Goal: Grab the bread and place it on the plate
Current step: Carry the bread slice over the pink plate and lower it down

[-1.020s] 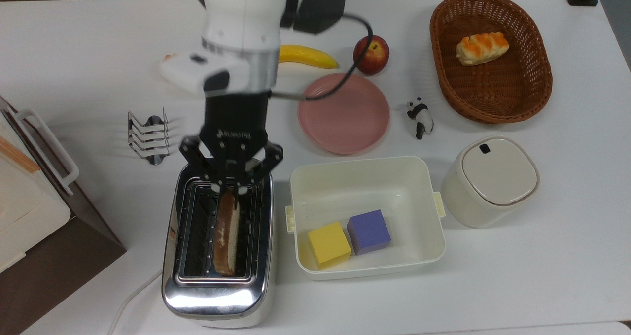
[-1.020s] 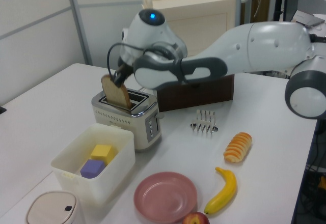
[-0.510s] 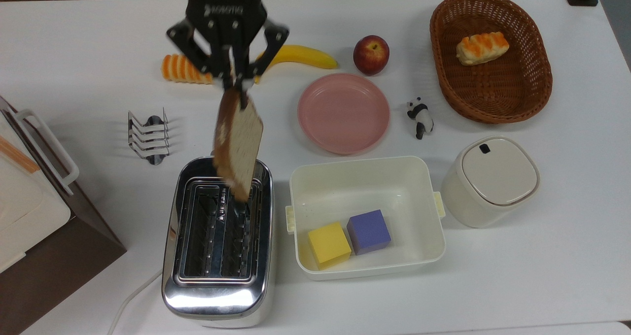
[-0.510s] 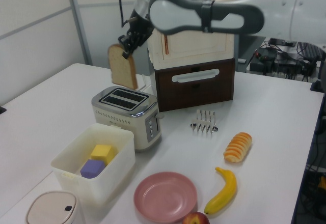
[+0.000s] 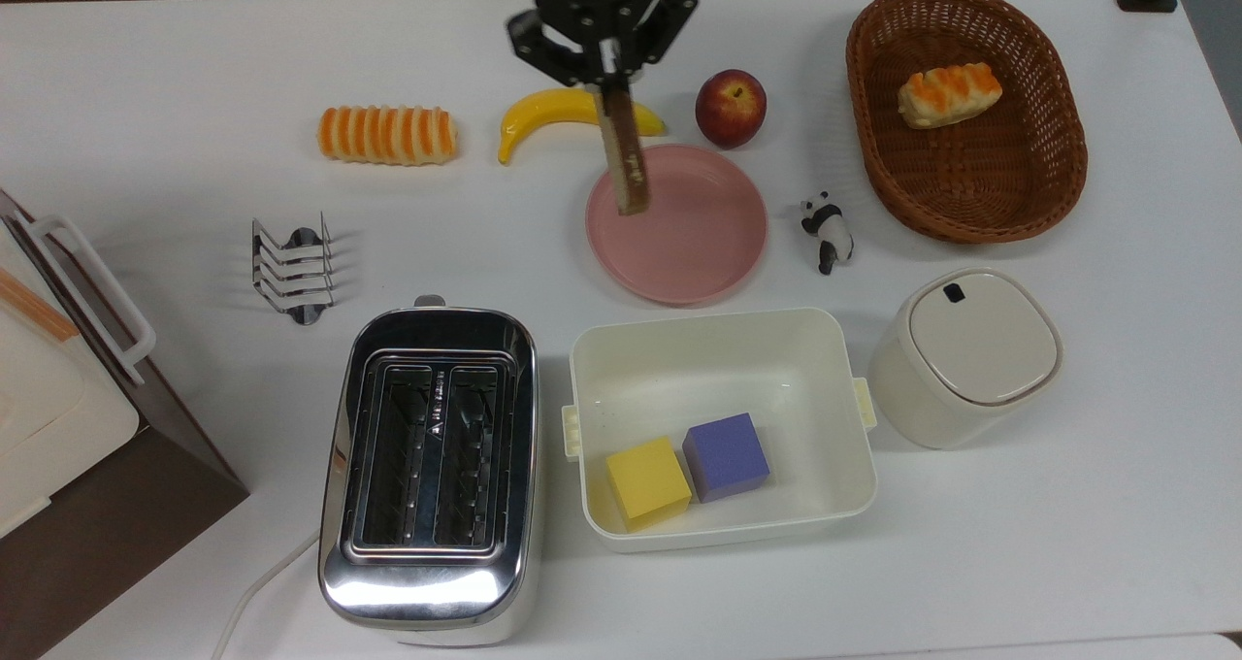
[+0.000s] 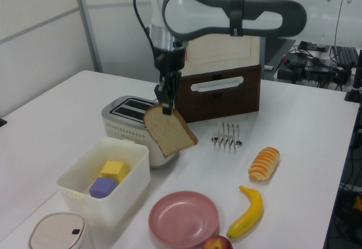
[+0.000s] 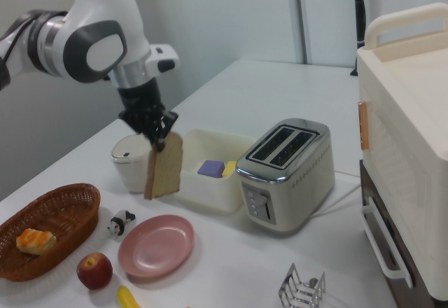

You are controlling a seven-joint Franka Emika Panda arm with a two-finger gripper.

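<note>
Fingers (image 5: 604, 55) of the gripper (image 5: 608, 76) are clamped on the top edge of the bread (image 5: 624, 153), which hangs in the air above the plate (image 5: 699, 243), apart from it. Beside the plate lie a banana (image 5: 553, 112) and an apple (image 5: 730, 108); the toaster (image 5: 430, 471) stands well apart on the tabletop (image 5: 146, 204).

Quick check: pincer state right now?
Pincer: shut on the bread, which hangs in the air above the plate.
</note>
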